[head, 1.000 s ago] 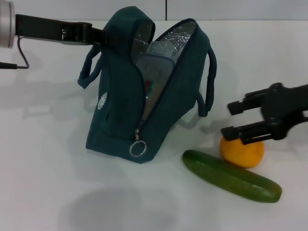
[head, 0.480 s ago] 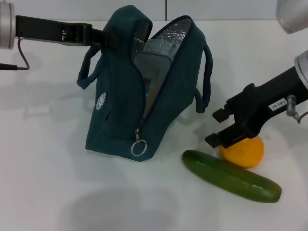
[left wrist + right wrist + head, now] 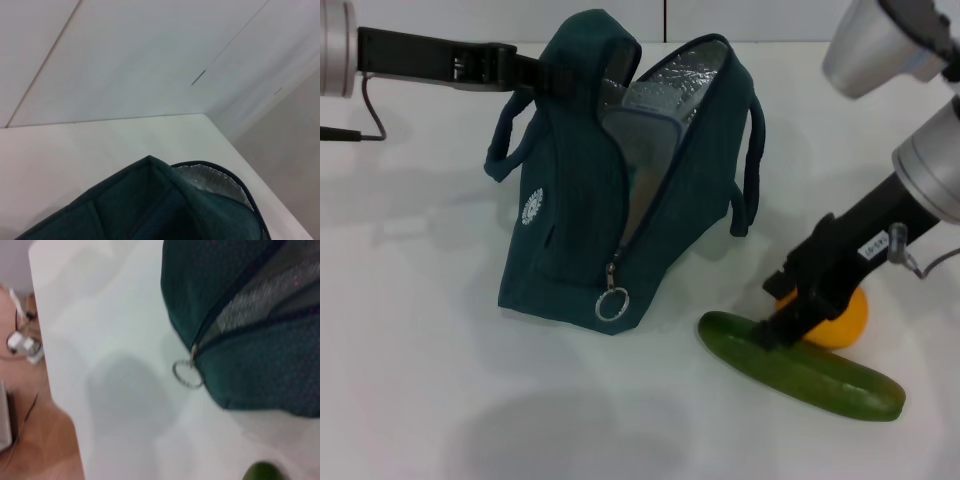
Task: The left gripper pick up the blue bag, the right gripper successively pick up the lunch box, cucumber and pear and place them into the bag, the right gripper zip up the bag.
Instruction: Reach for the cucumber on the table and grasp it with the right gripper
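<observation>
Head view shows the left pincer [image 3: 525, 72] clamped on the blue bag [image 3: 575, 215], lunch box [image 3: 640, 150] apparently inside. Right pincer [image 3: 782, 325] nears the cucumber [image 3: 820, 375], pear [image 3: 845, 320] behind it; no grip yet. Cucumber, pear and zipping remain.

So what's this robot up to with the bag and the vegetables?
It is packing a lunch bag. The left gripper holds the blue bag up by its top, unzipped, with the lunch box already inside. The right gripper is coming down to the cucumber, apparently about to grab it. The pear sits just behind, waiting its turn.
</observation>
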